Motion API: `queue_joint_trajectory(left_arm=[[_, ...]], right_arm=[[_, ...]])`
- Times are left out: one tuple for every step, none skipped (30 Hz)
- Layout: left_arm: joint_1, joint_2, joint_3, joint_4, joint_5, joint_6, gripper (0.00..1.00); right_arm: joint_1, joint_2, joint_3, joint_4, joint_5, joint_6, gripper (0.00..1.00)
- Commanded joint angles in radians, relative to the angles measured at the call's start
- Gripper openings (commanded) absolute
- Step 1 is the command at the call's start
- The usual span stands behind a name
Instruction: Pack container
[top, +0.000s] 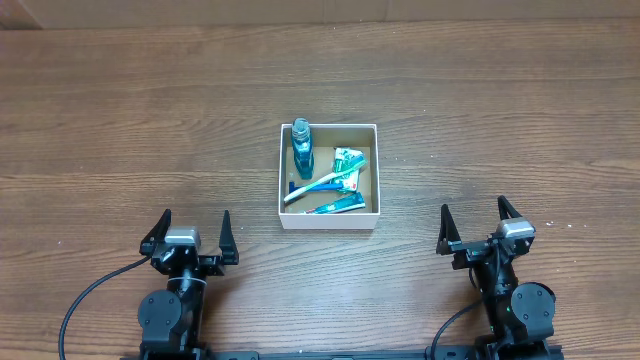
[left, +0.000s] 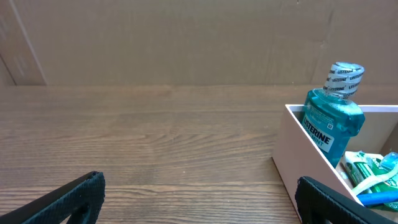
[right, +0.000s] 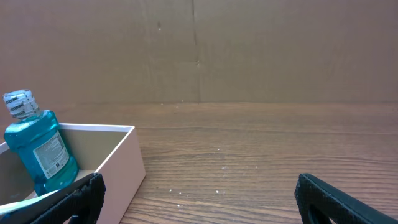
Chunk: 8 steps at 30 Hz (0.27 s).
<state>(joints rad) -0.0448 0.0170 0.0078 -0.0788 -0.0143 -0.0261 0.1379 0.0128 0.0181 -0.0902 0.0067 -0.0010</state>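
Container (top: 328, 222): sitting mid-table (top: 120, 120), ahead of and between both arms, well apart from each, so either arm is getting a fair reach.
Mouthwash bottle (top: 301, 148): leaning in the container's far left corner, where the walls are propping it.
Toothbrush (top: 315, 186): lying slantwise on top of other items, off the container's floor.
Toothpaste tube (top: 338, 204): lying flat near the front wall, just beside the toothbrush.
Left gripper (top: 196, 214): hanging back at the near edge, jaws spread wide, gripping nothing.
Right gripper (top: 474, 205): doing likewise.
Progress: packing is probably finishing.
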Motion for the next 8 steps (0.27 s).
queue_joint_trajectory(left_arm=[[0.007, -0.013, -0.003, 0.001, 0.015, -0.003, 1.00], [0.007, -0.013, -0.003, 0.001, 0.015, -0.003, 1.00], [0.007, -0.013, -0.003, 0.001, 0.015, -0.003, 1.00], [0.007, -0.013, -0.003, 0.001, 0.015, -0.003, 1.00], [0.007, -0.013, -0.003, 0.001, 0.015, -0.003, 1.00], [0.007, -0.013, -0.003, 0.001, 0.015, -0.003, 1.00], [0.007, -0.013, -0.003, 0.001, 0.015, -0.003, 1.00], [0.007, -0.013, -0.003, 0.001, 0.015, -0.003, 1.00]], right_arm=[[-0.003, -0.010, -0.010, 0.007, -0.002, -0.003, 1.00], [-0.003, -0.010, -0.010, 0.007, -0.002, -0.003, 1.00], [-0.003, -0.010, -0.010, 0.007, -0.002, -0.003, 1.00], [-0.003, -0.010, -0.010, 0.007, -0.002, -0.004, 1.00], [-0.003, -0.010, -0.010, 0.007, -0.002, -0.003, 1.00], [-0.003, -0.010, -0.010, 0.007, -0.002, -0.003, 1.00], [-0.003, -0.010, -0.010, 0.007, -0.002, -0.003, 1.00], [-0.003, -0.010, -0.010, 0.007, -0.002, -0.003, 1.00]])
